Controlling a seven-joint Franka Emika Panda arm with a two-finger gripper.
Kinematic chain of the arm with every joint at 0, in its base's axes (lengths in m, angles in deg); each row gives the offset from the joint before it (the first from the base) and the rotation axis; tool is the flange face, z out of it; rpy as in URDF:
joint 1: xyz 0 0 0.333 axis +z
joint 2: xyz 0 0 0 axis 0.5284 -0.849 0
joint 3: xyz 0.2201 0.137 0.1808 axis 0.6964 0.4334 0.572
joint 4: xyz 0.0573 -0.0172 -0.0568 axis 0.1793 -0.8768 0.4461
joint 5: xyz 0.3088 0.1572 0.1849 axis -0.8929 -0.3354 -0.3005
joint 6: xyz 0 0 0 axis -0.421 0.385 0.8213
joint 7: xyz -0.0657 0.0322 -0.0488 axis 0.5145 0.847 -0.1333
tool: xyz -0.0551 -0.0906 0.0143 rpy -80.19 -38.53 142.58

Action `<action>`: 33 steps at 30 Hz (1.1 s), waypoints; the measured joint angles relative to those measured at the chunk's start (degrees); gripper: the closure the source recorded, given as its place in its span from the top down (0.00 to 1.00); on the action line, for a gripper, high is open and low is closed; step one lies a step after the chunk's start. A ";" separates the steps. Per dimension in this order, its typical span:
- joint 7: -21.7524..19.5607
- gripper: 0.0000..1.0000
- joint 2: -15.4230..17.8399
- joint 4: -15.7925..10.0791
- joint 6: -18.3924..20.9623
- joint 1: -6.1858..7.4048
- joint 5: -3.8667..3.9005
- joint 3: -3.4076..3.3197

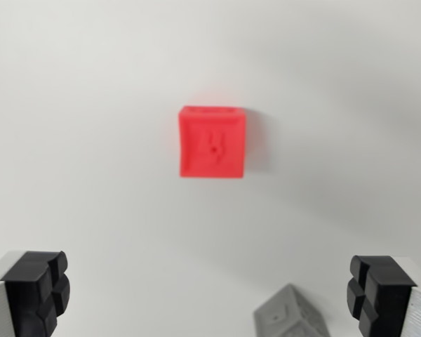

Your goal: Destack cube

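Wrist view rn: red cube (212,142) sits a bit above frame center on the white bench (91,105), pic is blurry tho. Claw (210,295) is spread wide, nothing in it, black pads (38,291) in the lower left and lower right corners w/ a big gap between. Grey cube (289,316) pokes in at the bottom edge, right of center, looks tilted or at least seen at an angle, only part of it shows.

The two cubes are well apart, not touching, so imo the destack itself looks done or close to it. Can't tell if there's anything under the red one, only its top face and a bit of the far side show.

What could go wrong from here:
- grey cube is right near the claw's right pad. If the arm swings sideways or drops, that pad could clip it and knock it across the bench.
- if the claw is meant to go for the red cube, it isn't lined up between the pads yet, red sits further up the frame. Closing early = grabs air.
- blur means depth is hard to judge, so coming down too fast could push a cube instead of straddling it.
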 joint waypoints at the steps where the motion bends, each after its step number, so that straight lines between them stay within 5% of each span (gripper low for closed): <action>1: -0.01 1.00 0.32 0.23 0.54 0.00 0.01 0.00; 18: -0.12 1.00 4.08 3.65 7.76 0.00 0.14 0.00; 33: -0.15 1.00 5.02 4.97 10.07 0.00 0.17 0.00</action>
